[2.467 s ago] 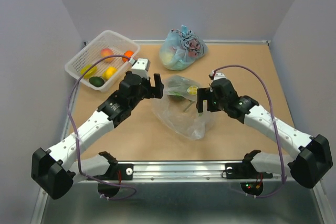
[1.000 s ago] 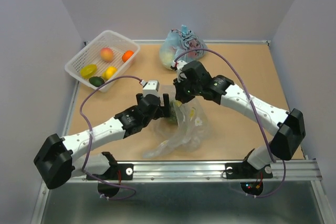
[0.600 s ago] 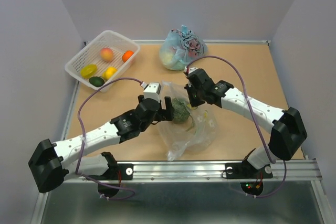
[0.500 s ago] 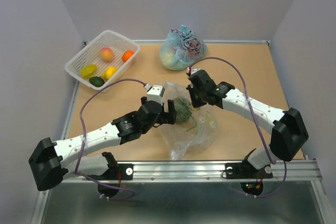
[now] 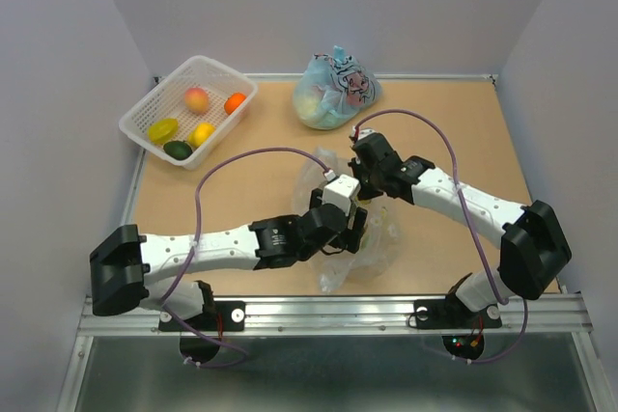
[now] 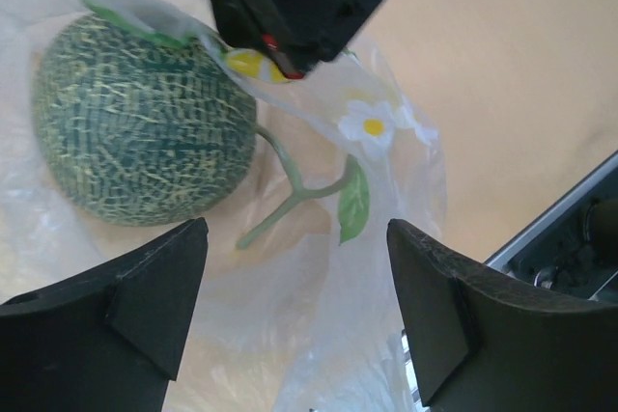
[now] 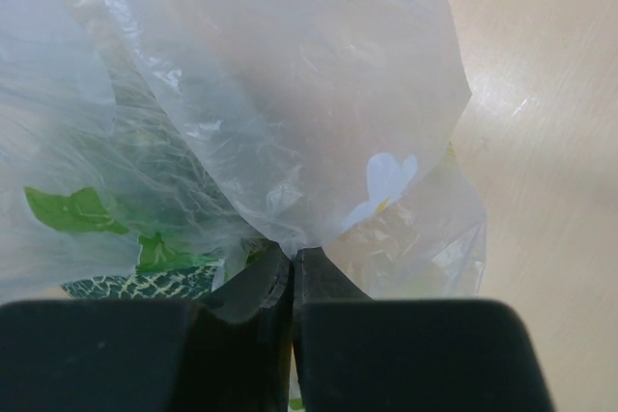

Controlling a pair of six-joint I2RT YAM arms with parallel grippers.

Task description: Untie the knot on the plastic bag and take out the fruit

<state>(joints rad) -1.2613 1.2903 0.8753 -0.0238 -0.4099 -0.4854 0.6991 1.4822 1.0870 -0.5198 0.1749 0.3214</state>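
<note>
Pinching the plastic bag (image 7: pixel 290 94), the right claw (image 7: pixel 293 262) sits beside the melon (image 6: pixel 145 127).

A flat tabletop of light tan wood (image 5: pixel 483 123) fills the middle of the top view. Three plain, matte, pale lavender-grey panels close it in: a back wall (image 5: pixel 319 7) across the top of the frame, a left wall (image 5: pixel 58 142) slanting down the left side, and a right wall (image 5: pixel 570 123) slanting down the right side. A thin pale strip (image 5: pixel 435 75) runs where the back wall meets the table. Along the near edge, low in the frame, lies a silvery metal rail (image 5: pixel 328 308), with a dull grey metal surface (image 5: pixel 328 373) below it. The light is soft and even; shadows on the wood are faint.
</note>
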